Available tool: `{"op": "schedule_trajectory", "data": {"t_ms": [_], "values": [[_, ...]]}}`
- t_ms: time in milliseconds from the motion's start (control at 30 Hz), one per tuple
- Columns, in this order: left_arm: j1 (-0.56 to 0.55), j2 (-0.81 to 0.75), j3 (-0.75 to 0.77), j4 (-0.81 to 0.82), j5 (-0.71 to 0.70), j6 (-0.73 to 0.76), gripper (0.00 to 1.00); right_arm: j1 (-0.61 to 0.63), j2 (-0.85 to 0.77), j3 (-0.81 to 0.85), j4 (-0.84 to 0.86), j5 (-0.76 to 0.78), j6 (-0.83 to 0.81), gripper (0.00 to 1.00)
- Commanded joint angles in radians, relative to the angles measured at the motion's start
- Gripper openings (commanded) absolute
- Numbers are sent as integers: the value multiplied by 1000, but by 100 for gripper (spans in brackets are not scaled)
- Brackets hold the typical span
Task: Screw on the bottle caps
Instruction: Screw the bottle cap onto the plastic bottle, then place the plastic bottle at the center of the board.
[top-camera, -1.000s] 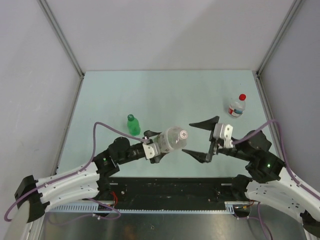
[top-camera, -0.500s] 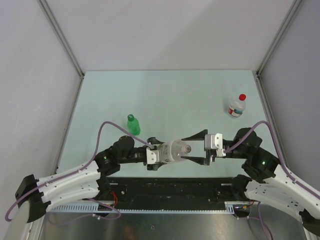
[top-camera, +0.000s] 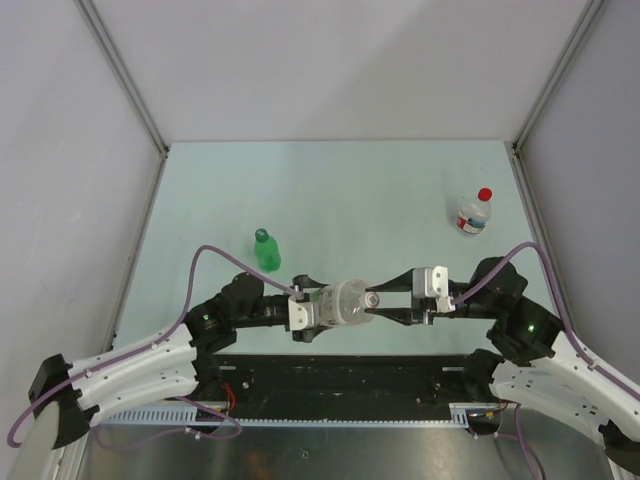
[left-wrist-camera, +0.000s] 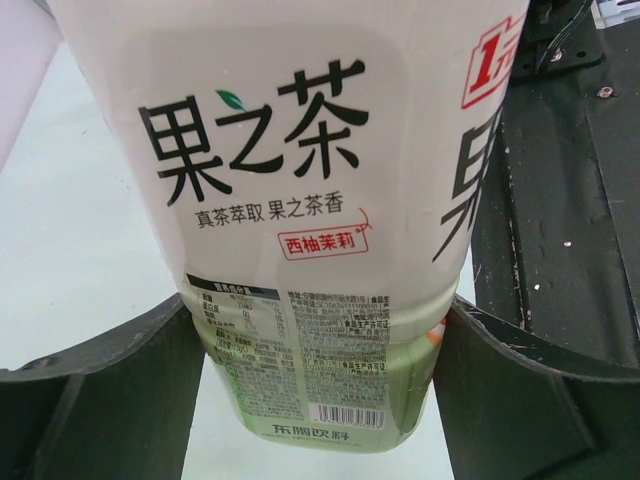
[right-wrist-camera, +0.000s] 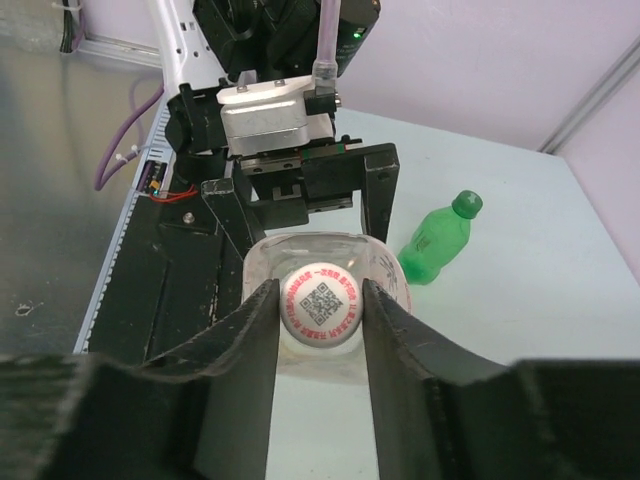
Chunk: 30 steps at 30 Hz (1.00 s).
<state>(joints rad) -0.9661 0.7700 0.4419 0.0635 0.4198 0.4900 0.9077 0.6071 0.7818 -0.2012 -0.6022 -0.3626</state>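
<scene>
White cap (right-wrist-camera: 320, 303), green cap (top-camera: 261, 234), red cap (top-camera: 485, 194) (three total).

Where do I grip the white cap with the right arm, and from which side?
Pinch the cap by its round side wall, coming end-on along the axis of the bottle: the left gripper holds it sideways, cap pointing right. The right fingers sit against both sides.

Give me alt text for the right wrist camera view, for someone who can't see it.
The right gripper clamps its dark fingers on the white cap, printed with a QR code, of a clear bottle that the left gripper holds facing the camera. A green bottle stands on the pale table behind, at right.
</scene>
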Motion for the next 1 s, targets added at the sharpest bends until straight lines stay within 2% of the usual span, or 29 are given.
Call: {"op": "schedule_trajectory", "data": {"t_ms": [0, 100, 200, 300, 433, 567, 633, 700, 767, 867, 967], "values": [[6, -13, 33, 52, 22, -5, 0, -3, 7, -4, 66, -43, 72, 35], [6, 1, 35, 80, 17, -34, 0, -4, 23, -17, 142, -39, 152, 20], [6, 21, 50, 120, -67, -86, 0, -2, 46, -26, 222, 47, 282, 12], [6, 50, 84, 148, -217, -145, 0, 2, 74, -32, 248, 273, 437, 7], [5, 118, 141, 170, -377, -231, 0, 25, 133, -65, 254, 672, 616, 1], [-10, 193, 177, 178, -488, -254, 0, 97, 199, -85, 313, 907, 689, 0], [-13, 210, 178, 185, -491, -250, 0, 116, 216, -87, 342, 945, 692, 5], [-14, 211, 174, 197, -476, -257, 0, 118, 228, -87, 357, 964, 682, 27], [-14, 201, 167, 211, -453, -263, 0, 113, 232, -87, 358, 972, 674, 42], [-15, 187, 157, 225, -439, -268, 0, 90, 233, -87, 361, 944, 685, 53], [-14, 187, 155, 232, -436, -267, 0, 73, 246, -85, 376, 902, 706, 60]]}}
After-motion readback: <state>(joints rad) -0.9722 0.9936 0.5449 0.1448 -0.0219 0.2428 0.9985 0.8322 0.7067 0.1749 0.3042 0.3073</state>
